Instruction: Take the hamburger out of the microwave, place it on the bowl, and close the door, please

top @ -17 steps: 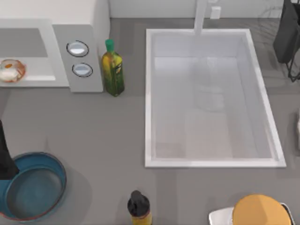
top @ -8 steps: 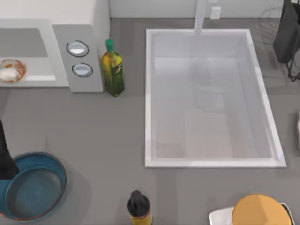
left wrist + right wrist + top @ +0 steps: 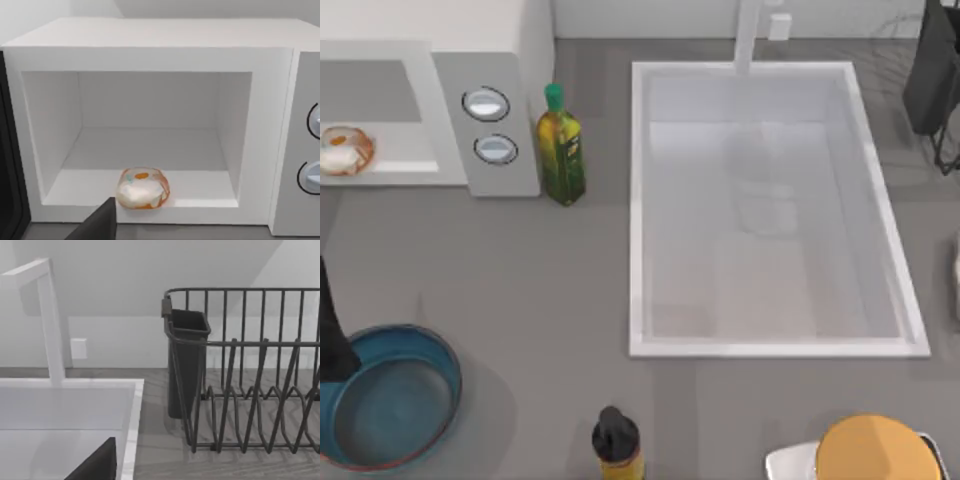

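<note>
At the front edge of the microwave [image 3: 150, 120] floor, just inside the open cavity, the hamburger [image 3: 143, 188] is seen sitting on its own, nothing touching it. From above the hamburger [image 3: 344, 150] shows at the far left, on the white ledge of the microwave [image 3: 440, 110], with the control dials to its right. It is judged to be light, small and rounded, probably soft enough to give under a hard pinch and smooth enough to roll or slip. A gentle hold across its widest part, from the two sides and low on the body, is judged safest; a grip near the top would likely squeeze it out.

The door [image 3: 9, 165] is swung open as a dark panel at the cavity's edge, so the way in is free. The bowl [image 3: 388, 395] lies well apart from the microwave, at the table's near left corner, and nothing is in it.

The left gripper [image 3: 97, 225] is held low in front of the cavity, just short of the hamburger; whether its fingers are apart or together cannot be told. The left arm [image 3: 332, 330] is seen as a dark shape at the bowl's left rim. The right gripper [image 3: 97, 462] is parked by the sink [image 3: 770, 210] and rack [image 3: 250, 375]; its fingers likewise cannot be judged.

Against the earlier pictures almost nothing is changed: hamburger, bowl and bottles lie as before, and the left arm's dark shape has barely shifted.
</note>
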Controlling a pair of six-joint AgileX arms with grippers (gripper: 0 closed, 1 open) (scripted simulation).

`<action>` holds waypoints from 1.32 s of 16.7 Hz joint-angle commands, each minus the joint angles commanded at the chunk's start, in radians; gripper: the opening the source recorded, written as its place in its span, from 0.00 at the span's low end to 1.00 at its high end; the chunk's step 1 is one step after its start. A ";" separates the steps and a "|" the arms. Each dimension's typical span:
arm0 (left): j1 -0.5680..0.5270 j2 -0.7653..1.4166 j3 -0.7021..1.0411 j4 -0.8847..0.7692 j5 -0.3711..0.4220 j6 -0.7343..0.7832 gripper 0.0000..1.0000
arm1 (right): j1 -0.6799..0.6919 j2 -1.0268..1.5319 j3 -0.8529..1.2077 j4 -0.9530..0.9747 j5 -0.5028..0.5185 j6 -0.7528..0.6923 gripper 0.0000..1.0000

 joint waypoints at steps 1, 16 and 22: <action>0.002 0.020 0.009 0.013 0.002 0.001 1.00 | 0.000 0.000 0.000 0.000 0.000 0.000 1.00; 0.082 1.339 0.489 0.693 0.102 0.040 1.00 | 0.000 0.000 0.000 0.000 0.000 0.000 1.00; 0.119 1.990 0.707 1.002 0.147 0.058 1.00 | 0.000 0.000 0.000 0.000 0.000 0.000 1.00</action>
